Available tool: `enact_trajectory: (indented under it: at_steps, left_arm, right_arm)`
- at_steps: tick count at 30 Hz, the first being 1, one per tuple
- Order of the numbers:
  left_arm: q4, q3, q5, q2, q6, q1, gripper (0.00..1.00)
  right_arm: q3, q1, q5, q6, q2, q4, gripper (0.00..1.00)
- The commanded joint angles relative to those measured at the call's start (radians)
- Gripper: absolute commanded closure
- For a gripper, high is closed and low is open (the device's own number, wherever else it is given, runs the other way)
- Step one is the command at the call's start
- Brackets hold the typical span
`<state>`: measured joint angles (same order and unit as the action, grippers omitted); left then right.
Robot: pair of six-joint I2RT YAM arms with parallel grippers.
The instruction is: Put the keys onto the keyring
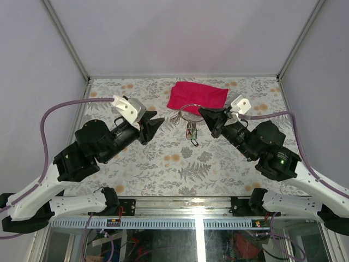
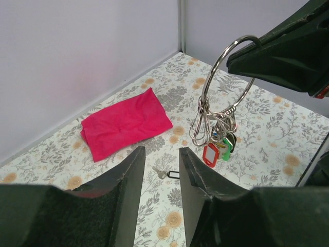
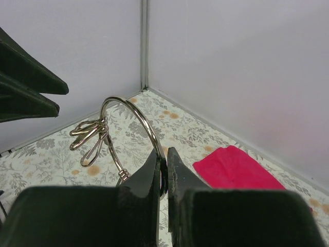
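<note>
Two claws faced each other over the middle of the floral table [image 1: 163, 164], well short of touching. Right claw [image 3: 163, 153] was pinched tight on the keyring [image 2: 245, 37], gripping the wire at one edge and holding the ring upright off the table. Several small wire loops [image 3: 88, 138] were bunched on the ring's lower part, on the side away from the grip. Most of the keys [image 2: 211, 153] hung in a cluster below those loops; red, green and yellow tags were visible. Couldn't tell whether the lowest tags were resting on the table or just clear of it. One loose key [image 2: 160, 172] with a black tag lay flat on the table, apart from the cluster. In the left wrist view it sat right in line with the gap between the left fingers, but farther out than their tips. Left claw [image 2: 162, 150] was open to a moderate gap, with nothing between the fingers and no contact with ring or keys. It was aimed toward the ring. Red cloth [image 1: 196, 97] lay crumpled flat toward the far edge of the table, behind the ring, with neither claw touching it.
</note>
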<state>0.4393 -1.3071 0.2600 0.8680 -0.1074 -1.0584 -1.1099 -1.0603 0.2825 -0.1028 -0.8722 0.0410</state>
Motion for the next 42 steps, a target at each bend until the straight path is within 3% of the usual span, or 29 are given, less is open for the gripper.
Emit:
enact_trajectory:
  at_steps: [1, 9, 17, 23, 31, 42]
  left_arm:
    - [-0.109, -0.002, 0.032, 0.024, -0.043, 0.003, 0.66]
    - [-0.184, 0.069, 0.032, 0.007, -0.048, 0.002, 0.66]
    - [-0.343, 0.217, 0.008, -0.127, 0.030, 0.001, 0.62]
    - [-0.424, 0.258, -0.007, -0.168, -0.007, 0.003, 0.62]
    - [-0.413, 0.174, -0.055, -0.096, -0.185, 0.002, 0.62]
    - [-0.390, 0.131, -0.091, -0.061, -0.298, -0.001, 0.61]
  right_arm:
    - [-0.066, -0.001, 0.056, 0.027, -0.012, 0.028, 1.00]
    - [-0.041, -0.002, 0.011, 0.020, 0.019, 0.073, 1.00]
    - [0.039, -0.002, -0.077, 0.001, 0.093, 0.178, 1.00]
    - [-0.001, -0.002, -0.058, 0.067, 0.091, 0.128, 1.00]
    - [-0.172, -0.001, -0.010, 0.167, 0.026, -0.107, 1.00]
    - [-0.227, -0.001, -0.009, 0.191, -0.014, -0.161, 1.00]
